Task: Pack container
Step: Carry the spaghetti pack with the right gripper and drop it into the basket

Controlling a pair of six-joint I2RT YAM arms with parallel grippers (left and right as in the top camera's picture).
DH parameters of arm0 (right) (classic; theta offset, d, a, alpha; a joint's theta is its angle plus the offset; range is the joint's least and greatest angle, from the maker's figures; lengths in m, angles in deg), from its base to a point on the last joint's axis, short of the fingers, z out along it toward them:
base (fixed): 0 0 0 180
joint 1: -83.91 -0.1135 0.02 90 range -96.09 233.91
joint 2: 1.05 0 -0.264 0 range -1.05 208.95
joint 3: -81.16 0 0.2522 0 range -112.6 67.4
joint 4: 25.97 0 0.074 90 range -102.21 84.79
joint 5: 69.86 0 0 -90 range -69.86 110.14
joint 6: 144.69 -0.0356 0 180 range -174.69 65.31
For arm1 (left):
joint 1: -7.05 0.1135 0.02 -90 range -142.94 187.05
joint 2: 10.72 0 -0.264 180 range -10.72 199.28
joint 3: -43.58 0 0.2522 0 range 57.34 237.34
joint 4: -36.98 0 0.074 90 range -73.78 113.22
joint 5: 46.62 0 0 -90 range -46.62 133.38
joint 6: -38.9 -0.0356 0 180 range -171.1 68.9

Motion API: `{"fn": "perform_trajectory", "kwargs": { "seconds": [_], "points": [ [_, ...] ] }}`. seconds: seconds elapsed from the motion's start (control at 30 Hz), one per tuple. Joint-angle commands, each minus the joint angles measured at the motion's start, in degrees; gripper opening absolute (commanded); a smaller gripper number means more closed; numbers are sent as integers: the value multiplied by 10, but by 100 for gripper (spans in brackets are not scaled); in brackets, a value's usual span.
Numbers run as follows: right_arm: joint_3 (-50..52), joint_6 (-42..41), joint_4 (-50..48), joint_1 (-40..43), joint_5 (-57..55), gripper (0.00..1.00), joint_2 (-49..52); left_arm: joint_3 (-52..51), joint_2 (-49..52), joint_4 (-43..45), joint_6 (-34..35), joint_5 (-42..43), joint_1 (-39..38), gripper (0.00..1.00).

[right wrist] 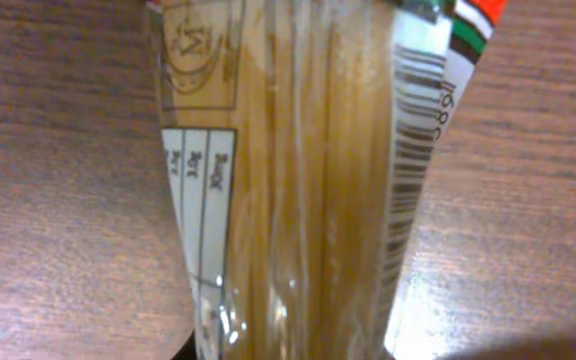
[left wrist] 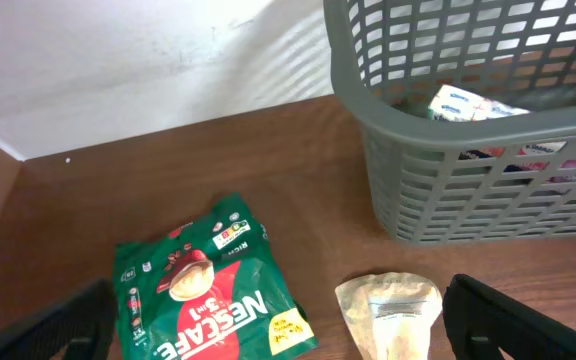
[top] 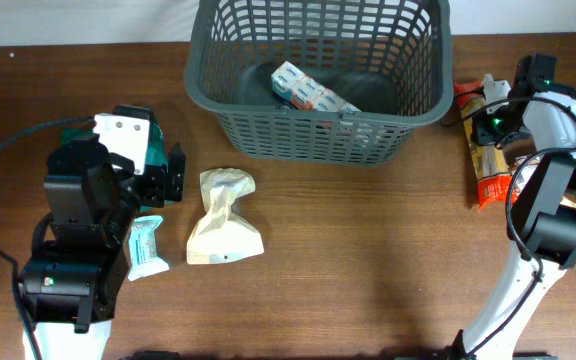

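**Basket at the far edge, pasta packet under the right pincer**

In the overhead view, the container [top: 308, 135], a dark grey slotted basket, is seen at the top centre of the frame, standing on the brown counter [top: 368, 260]. A blue and white packet [top: 308, 88] is seen lying inside it. At the left of the frame the left pincer [top: 173, 172] is held over a green packet [top: 156, 148], most of which is hidden by the arm. A crumpled cream pouch [top: 225, 218] lies just right of that pincer, and a small pale blue packet [top: 148, 248] lies below it, beside the arm. At the right edge the right pincer [top: 486, 125] is lowered onto a long pasta packet [top: 490, 165] with an orange end, right beside the basket.

In the left wrist view, the left pincer [left wrist: 288, 340] is shown with its fingers wide apart at the lower corners, with nothing between them. The green packet [left wrist: 208, 295] lies flat at lower centre, and the cream pouch [left wrist: 393, 310] is just right of it. The container [left wrist: 468, 190] fills the upper right, with the blue and white packet [left wrist: 468, 103] visible over its rim.

In the right wrist view, the frame is filled by the clear pasta packet [right wrist: 298, 180], with a barcode along its right side and the counter [right wrist: 48, 200] on both sides. The fingers are hardly seen, but the right pincer is clamped on the packet.
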Motion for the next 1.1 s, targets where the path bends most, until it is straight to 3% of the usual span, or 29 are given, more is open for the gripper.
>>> {"fn": "perform_trajectory", "kwargs": {
  "seconds": [0.0,0.4,0.7,1.07],
  "points": [
    [-19,-22,20,-2,-1,4,8,6,0,1,-5,-6,-1,99],
    [-234,-22,70,-2,0,4,-117,6,0,2,-5,-6,-1,99],
    [-370,-22,70,-47,13,4,-166,6,0,2,-5,-6,-1,99],
    [-436,-22,4,-151,238,4,-167,6,0,1,-5,-2,-1,99]
  ]
}}
